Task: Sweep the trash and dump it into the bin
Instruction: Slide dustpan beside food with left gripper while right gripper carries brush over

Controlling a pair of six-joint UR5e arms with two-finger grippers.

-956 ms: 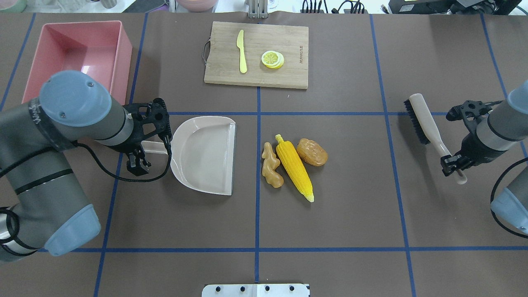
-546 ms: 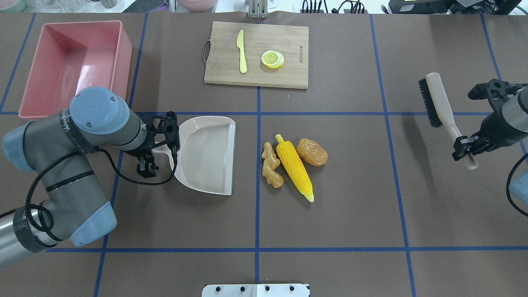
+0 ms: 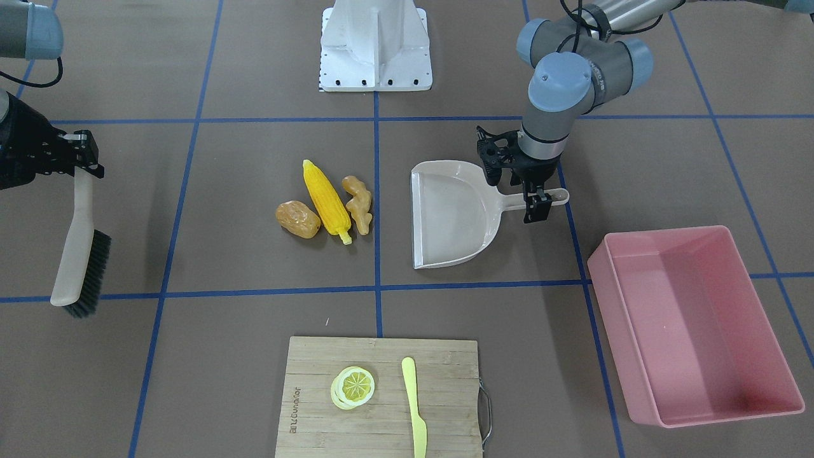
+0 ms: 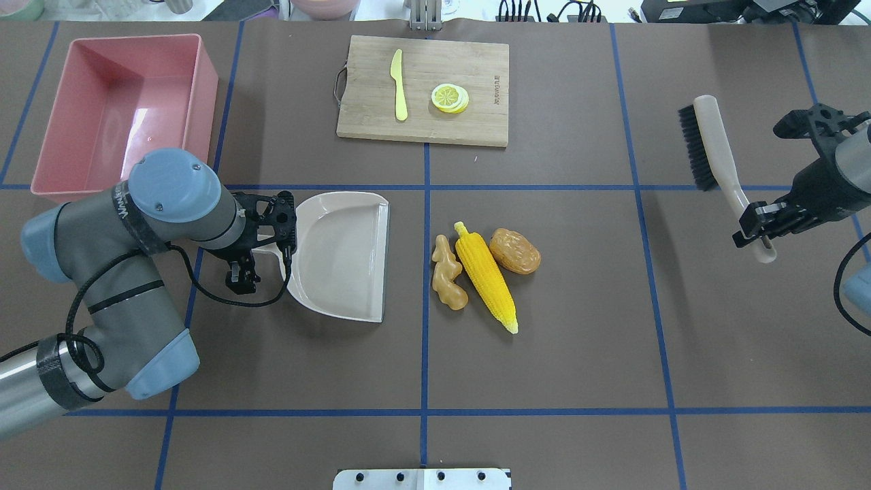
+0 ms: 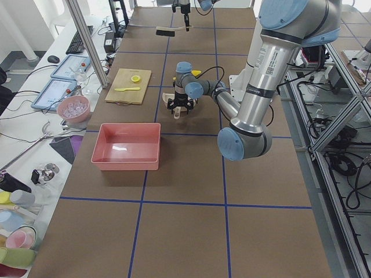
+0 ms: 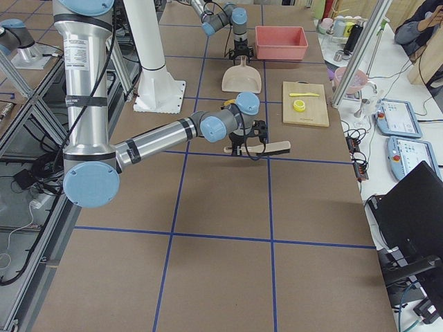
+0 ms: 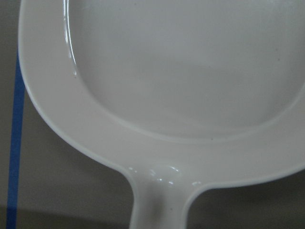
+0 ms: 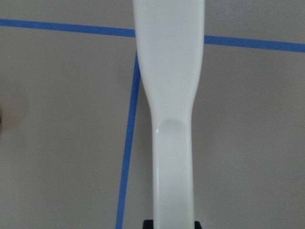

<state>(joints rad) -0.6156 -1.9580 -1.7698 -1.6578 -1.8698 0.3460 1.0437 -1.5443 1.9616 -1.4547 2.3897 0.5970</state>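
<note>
The trash lies close together near the middle of the brown surface (image 4: 578,340): a ginger root (image 4: 449,272) on the left, a corn cob (image 4: 486,279) beside it with its tip pointing toward the near edge, and a potato (image 4: 515,251) against the cob's far right side. Just left of them, across a blue tape line, a beige dustpan (image 4: 340,252) sits flat with its open mouth facing the trash and nothing inside it. The left claw (image 4: 240,275) is down over the dustpan's handle, which sticks out to the left; whether it is clamped on the handle cannot be told, and the left wrist view shows only the pan and the root of the handle. The pink bin (image 4: 204,109) stands at the far left corner, well apart from the trash. At the right side, the right claw (image 4: 752,228) is clamped on the thin end of a brush (image 4: 718,146), holding it above the surface with the dark bristles facing left. A wooden cutting board (image 4: 476,102) at the far middle carries a yellow knife (image 4: 398,85) and lemon slices (image 4: 450,97).
</note>
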